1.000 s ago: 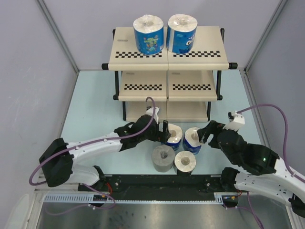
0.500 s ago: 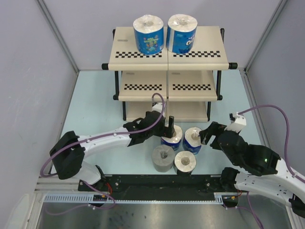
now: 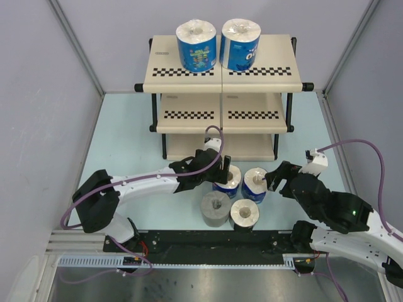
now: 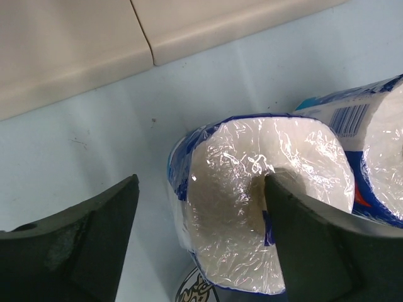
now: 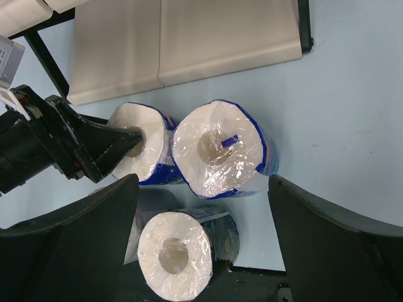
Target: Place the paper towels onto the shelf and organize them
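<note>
Left gripper (image 3: 221, 168), jaws apart astride the wall of a blue-wrapped roll (image 3: 227, 180). To its right, a second blue roll (image 3: 255, 184) touches the first. Ahead is the shelf (image 3: 249, 148); behind are the grey roll (image 3: 215, 207) and the dark-wrapped roll (image 3: 244, 215). To its left is bare desk (image 3: 132, 145). Right gripper (image 3: 272, 179): bare desk to its right.

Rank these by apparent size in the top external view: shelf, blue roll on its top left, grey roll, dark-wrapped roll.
1. shelf
2. blue roll, perhaps only because it is nearer the camera
3. grey roll and dark-wrapped roll look alike, so unranked
</note>
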You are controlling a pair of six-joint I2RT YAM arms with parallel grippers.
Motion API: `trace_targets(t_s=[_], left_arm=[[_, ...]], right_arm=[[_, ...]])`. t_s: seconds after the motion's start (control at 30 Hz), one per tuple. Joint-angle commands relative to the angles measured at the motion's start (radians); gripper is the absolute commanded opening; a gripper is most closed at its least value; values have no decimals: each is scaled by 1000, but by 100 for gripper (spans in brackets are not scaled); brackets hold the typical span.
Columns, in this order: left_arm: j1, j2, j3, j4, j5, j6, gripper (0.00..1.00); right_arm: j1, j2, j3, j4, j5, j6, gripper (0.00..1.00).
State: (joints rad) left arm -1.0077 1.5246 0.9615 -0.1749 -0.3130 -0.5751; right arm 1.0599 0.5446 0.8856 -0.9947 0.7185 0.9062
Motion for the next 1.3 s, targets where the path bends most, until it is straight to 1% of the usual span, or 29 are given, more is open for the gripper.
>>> trace_targets(t_s=[0.0, 0.03, 0.07, 0.13, 0.17, 0.2, 0.23, 0.33, 0.47, 0.57, 0.73, 0.83, 0.97, 1.13, 1.2, 1.27], left_arm=[[-8, -12, 3, 8, -23, 14, 81], [-8, -12, 3, 8, -14, 12, 79], [-8, -11, 5, 12, -8, 17, 74], [-8, -11, 6, 20, 14, 23, 68], [-8, -12, 6, 26, 20, 26, 62], [-8, -14, 8, 31, 26, 27, 59], [-8, -15, 9, 32, 40, 32, 52], [-9, -30, 16, 35, 52, 34, 39], [-11, -82, 46, 8, 55, 32, 38], [-12, -151, 81, -8, 51, 35, 38], [-14, -276, 143, -17, 2, 50, 39], [-14, -329, 180, 23, -46, 72, 39], [-14, -359, 207, 86, -100, 107, 38], [-12, -366, 235, 170, -213, 165, 39], [-11, -351, 236, 239, -239, 191, 40], [-5, -319, 250, 270, -282, 205, 40]], right_arm=[[-5, 5, 6, 7, 26, 11, 88], [-5, 6, 7, 5, 29, 10, 88], [-3, 6, 7, 5, 26, 11, 88], [-3, 5, 6, 5, 25, 11, 88], [-5, 5, 7, 7, 22, 11, 88], [-3, 3, 6, 5, 22, 11, 88], [-3, 3, 7, 5, 22, 11, 88], [-2, -2, 7, 5, 19, 10, 88], [-3, -6, 6, 1, 21, 10, 88], [-3, -5, 7, -1, 24, 13, 88], [-3, -3, 7, -2, 24, 17, 88], [-3, 0, 7, -4, 22, 19, 88], [-3, 2, 7, -4, 22, 17, 88], [-3, -9, 7, -15, 18, 25, 88], [-3, -14, 7, -25, 21, 31, 88], [-3, -28, 6, -32, 24, 31, 88]])
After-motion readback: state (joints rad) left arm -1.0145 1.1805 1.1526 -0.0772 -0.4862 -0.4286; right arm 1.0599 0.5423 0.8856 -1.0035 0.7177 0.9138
